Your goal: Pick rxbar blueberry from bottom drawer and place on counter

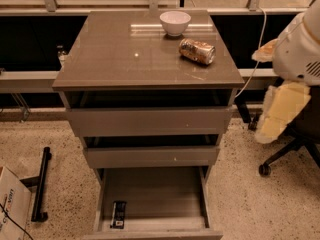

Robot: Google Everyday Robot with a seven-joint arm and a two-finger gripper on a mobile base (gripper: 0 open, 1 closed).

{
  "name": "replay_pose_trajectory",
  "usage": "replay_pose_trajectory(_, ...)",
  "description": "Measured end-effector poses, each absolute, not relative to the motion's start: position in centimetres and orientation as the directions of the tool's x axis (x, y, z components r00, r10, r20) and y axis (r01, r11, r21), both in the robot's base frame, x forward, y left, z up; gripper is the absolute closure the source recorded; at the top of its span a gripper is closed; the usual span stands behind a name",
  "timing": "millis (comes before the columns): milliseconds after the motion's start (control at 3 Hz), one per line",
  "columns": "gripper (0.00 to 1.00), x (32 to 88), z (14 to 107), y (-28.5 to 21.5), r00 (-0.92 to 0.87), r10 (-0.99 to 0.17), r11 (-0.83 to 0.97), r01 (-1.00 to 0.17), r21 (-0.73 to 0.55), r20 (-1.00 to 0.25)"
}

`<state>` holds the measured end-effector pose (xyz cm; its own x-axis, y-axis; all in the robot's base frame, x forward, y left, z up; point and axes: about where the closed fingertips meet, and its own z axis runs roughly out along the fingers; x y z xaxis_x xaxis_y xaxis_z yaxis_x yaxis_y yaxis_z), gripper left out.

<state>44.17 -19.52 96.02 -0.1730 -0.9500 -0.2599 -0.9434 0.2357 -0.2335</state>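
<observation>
**Speckled floor, bottom drawer open, bar waiting in the front-left corner**

Speckled flooring (250, 199) surrounds the cabinet, and the counter (115, 54) has plenty of bare space on its left half, so I'd plan the drop there. The bottom drawer (160, 194) is pulled out, with the two drawers above overhanging its back part. The gripper (272, 121) hangs off to the right beside the cabinet, well apart from the drawer; it's open. The rxbar blueberry (118, 214) lies flat, lengthwise, just beside the drawer's left wall. My take: come straight down from the front, pinch across the short sides, and leave room on the wall side.

Counts: one counter, three drawers, one white bowl (175, 22), one tipped-over can (197, 51), one bar.
</observation>
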Motion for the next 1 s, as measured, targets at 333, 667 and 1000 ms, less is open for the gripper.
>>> replay_pose_trajectory(333,0.0,44.8,93.9,-17.6,-0.132,-0.927,0.217,-0.952,-0.216,-0.352)
replay_pose_trajectory(667,0.0,45.3,91.1,-16.3,-0.113,-0.871,0.224,-0.958,-0.181,-0.478)
replay_pose_trajectory(1000,0.0,45.7,88.0,-14.9,-0.106,-0.77,0.236,-0.963,-0.127,-0.629)
